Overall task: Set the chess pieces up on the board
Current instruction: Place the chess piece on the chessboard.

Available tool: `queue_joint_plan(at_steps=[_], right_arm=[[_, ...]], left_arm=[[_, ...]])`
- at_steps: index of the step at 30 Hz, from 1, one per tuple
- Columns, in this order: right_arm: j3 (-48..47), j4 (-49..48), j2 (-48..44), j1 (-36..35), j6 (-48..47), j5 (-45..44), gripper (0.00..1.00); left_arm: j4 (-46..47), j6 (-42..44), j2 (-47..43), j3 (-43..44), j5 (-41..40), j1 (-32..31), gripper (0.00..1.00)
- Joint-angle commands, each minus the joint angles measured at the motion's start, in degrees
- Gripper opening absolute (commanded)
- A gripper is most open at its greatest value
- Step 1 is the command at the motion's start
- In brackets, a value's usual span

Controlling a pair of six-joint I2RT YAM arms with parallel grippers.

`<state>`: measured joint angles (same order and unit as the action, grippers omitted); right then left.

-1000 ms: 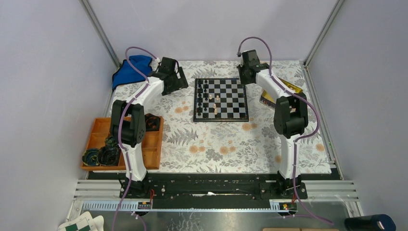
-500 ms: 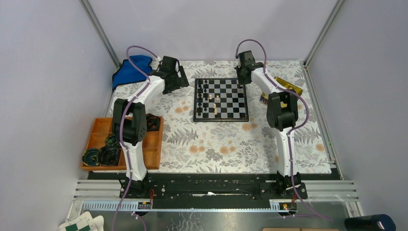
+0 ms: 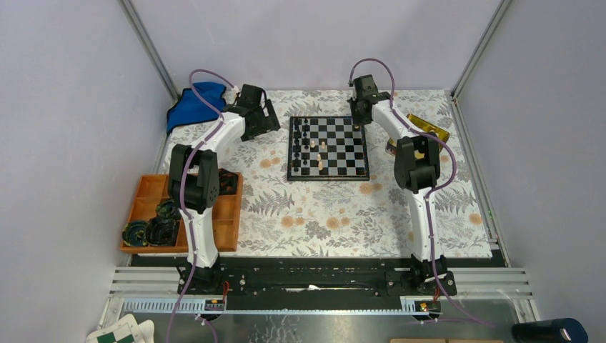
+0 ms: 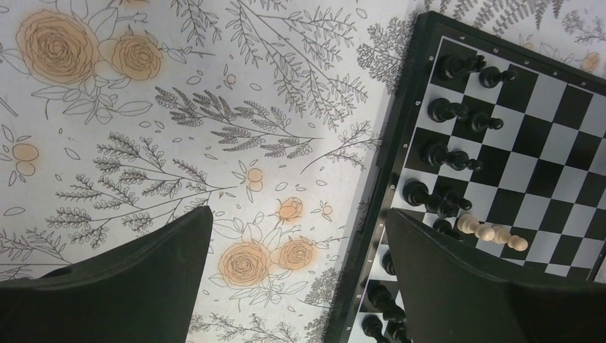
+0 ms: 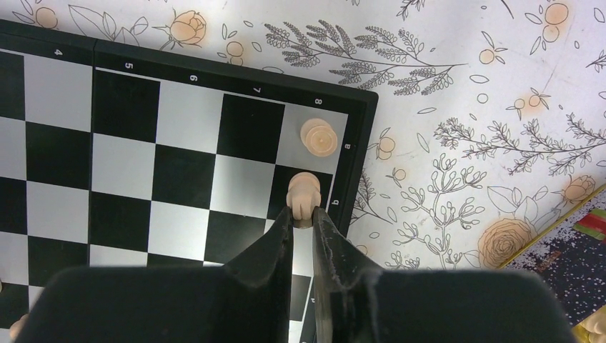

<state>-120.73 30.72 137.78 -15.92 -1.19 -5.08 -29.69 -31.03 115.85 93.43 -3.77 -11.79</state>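
A: Over to the right claw (image 5: 303,214): nipped almost shut on a pale piece (image 5: 303,193), fingers (image 5: 279,236) either side of its top, at the far right corner of the board (image 5: 179,179).

B: Over a dark edge square, by the look of it. Hard to say whether seated or a shade above. Just beside a second pale piece (image 5: 318,136) in the corner square itself, narrowly apart.

A: And the left claw (image 4: 296,214)?

B: Spread wide, gripping nothing, hanging above the flowered worktop (image 4: 214,107) just off the board's left edge.

A: Black pieces (image 4: 443,111) lined up two deep along that edge. Stray pale pieces (image 3: 322,146) out mid-board, clearly not home.

B: No calling the type of the held one from up here. Too small.

A: Thoughts on handling?

B: Probably feather-light, hard turned wood, smooth and round. Likely to squirt out of a sloppy pinch, or topple on that narrow foot.

A: So where to grab?

B: Best guess: high on the body, squarely across the middle, as here. Gentle squeeze, plenty for something this light.

A: Risk?

B: Clipping the corner neighbour on opening up. Worth backing straight up and away from it.
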Motion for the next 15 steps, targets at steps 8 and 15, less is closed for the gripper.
queue_joint_plan(at_steps=[8, 15], right_arm=[[-0.4, 0.7, -2.2, -0.2, 0.8, 1.1, 0.1], [0.2, 1.2, -2.7, -0.1, 0.8, 1.6, 0.11]], left_arm=[[1.0, -0.2, 1.0, 2.6, 1.0, 0.5, 0.99], [1.0, -0.4, 0.8, 2.3, 1.2, 0.5, 0.99]])
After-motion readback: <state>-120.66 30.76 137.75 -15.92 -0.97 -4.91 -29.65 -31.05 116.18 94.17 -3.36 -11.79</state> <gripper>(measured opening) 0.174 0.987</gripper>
